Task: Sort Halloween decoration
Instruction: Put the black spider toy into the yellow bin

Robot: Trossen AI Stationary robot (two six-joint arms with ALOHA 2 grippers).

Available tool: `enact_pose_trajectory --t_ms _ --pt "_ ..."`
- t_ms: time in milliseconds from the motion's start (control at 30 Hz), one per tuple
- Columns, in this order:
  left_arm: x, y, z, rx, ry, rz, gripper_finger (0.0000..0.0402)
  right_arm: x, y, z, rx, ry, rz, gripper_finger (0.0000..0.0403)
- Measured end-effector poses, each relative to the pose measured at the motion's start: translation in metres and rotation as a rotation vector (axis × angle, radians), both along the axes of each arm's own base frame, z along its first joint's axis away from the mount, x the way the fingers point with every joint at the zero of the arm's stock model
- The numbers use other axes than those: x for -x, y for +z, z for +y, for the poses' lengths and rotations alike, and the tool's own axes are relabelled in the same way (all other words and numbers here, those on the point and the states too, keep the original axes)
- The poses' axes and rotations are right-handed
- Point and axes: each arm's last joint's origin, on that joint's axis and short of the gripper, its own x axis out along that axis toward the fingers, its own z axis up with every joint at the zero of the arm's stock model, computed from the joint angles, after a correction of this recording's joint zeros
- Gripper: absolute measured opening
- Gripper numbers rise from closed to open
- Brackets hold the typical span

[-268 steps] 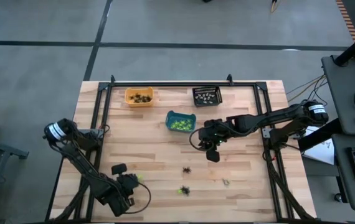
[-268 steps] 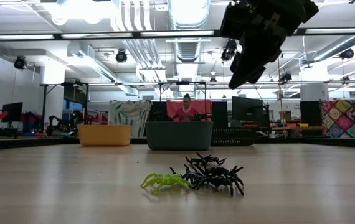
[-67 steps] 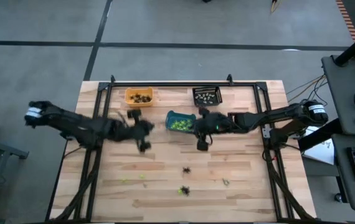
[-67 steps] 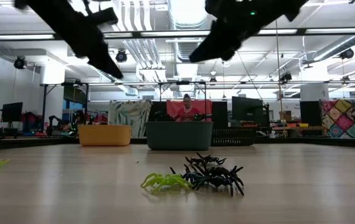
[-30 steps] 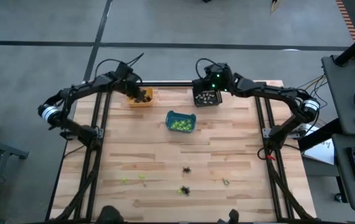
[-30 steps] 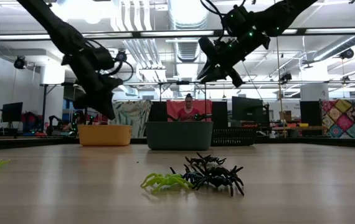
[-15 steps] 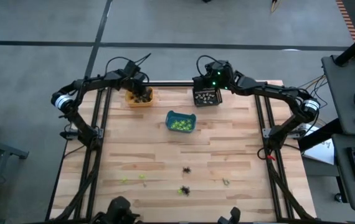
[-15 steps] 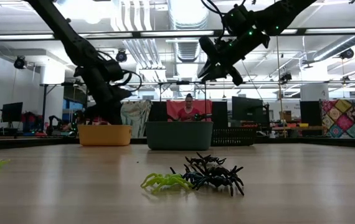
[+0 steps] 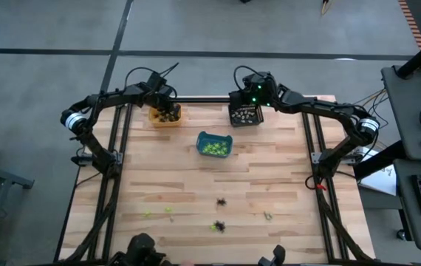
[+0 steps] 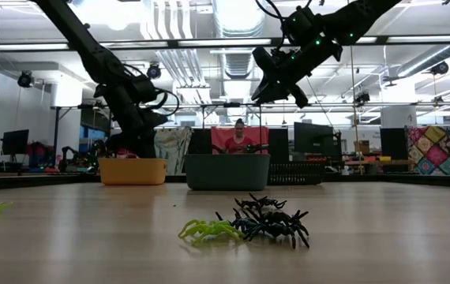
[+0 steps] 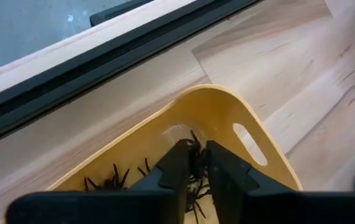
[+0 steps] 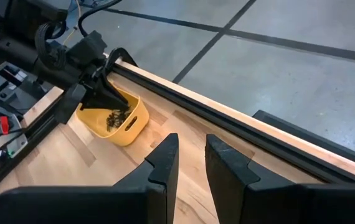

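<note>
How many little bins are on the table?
3, all near the table's far edge: the orange bin under the left arm, the black bin under the right arm, and the teal bin between them, slightly nearer.

In the high view we cannot make out the shape of the loose decorations (image 9: pixel 218 226) near the front of the tabletop (image 9: pixel 196 188); they are mere specks, and what fills the black bin (image 9: pixel 245 114) is too small to tell apart; the left gripper (image 9: pixel 163 106) covers part of the orange bin (image 9: pixel 153 117); in the left wrist view the fingers (image 11: pixel 176 165) hide much of the dark spiders in that bin, whose lower part the picture's edge cuts off; we cannot tell whether a spider is pinched; in the low view the black bin (image 10: pixel 298 173) shows only partly behind the teal bin (image 10: pixel 226 171); a person (image 10: pixel 238 139) beyond is half hidden.
</note>
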Motion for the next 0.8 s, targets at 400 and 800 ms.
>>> enact_pose_trajectory --t_ms 400,800 --pt "-0.001 0.017 -0.003 0.065 -0.01 -0.073 0.0102 0.0 0.0 0.0 0.027 0.018 0.016 0.0068" --pt "0.009 0.12 -0.061 -0.258 -0.164 -0.308 0.0093 -0.012 0.004 0.015 0.209 0.161 0.063 0.0068"
